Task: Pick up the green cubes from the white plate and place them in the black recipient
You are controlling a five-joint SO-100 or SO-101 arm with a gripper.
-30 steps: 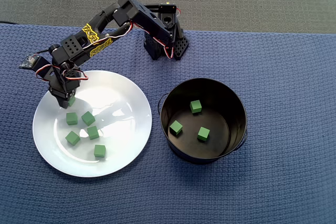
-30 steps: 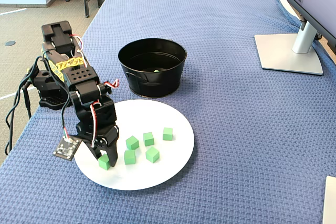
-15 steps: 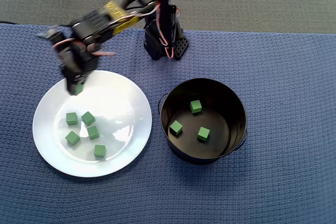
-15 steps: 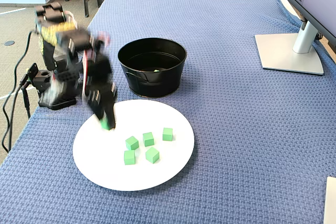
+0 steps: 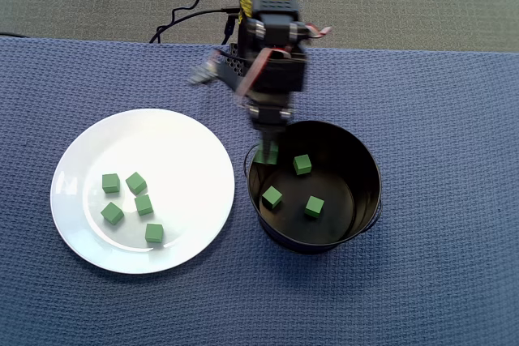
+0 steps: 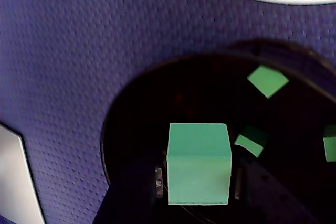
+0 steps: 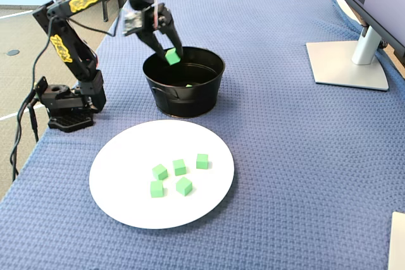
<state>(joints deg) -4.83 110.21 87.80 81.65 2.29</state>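
Note:
My gripper (image 5: 266, 151) is shut on one green cube (image 6: 198, 150) and holds it just above the left rim of the black recipient (image 5: 371, 200). In the fixed view the gripper (image 7: 172, 56) hangs over the pot's near-left edge (image 7: 183, 99). Three green cubes (image 5: 302, 164) (image 5: 272, 196) (image 5: 315, 206) lie on the pot's floor. Several more green cubes (image 5: 136, 182) (image 7: 179, 167) lie grouped on the white plate (image 5: 186, 160) (image 7: 126, 175), left of the pot in the overhead view. The wrist view looks down into the dark pot (image 6: 157, 103) past the held cube.
A blue woven cloth (image 5: 438, 103) covers the table. The arm's base (image 7: 66, 115) stands at the cloth's left edge in the fixed view. A monitor stand (image 7: 348, 61) sits at the far right, and a pale object's corner (image 7: 398, 238) shows at the lower right.
The gripper lifted one green cube off the plate's left side, swung right with it, and now holds it over the pot. The other cubes have not moved.

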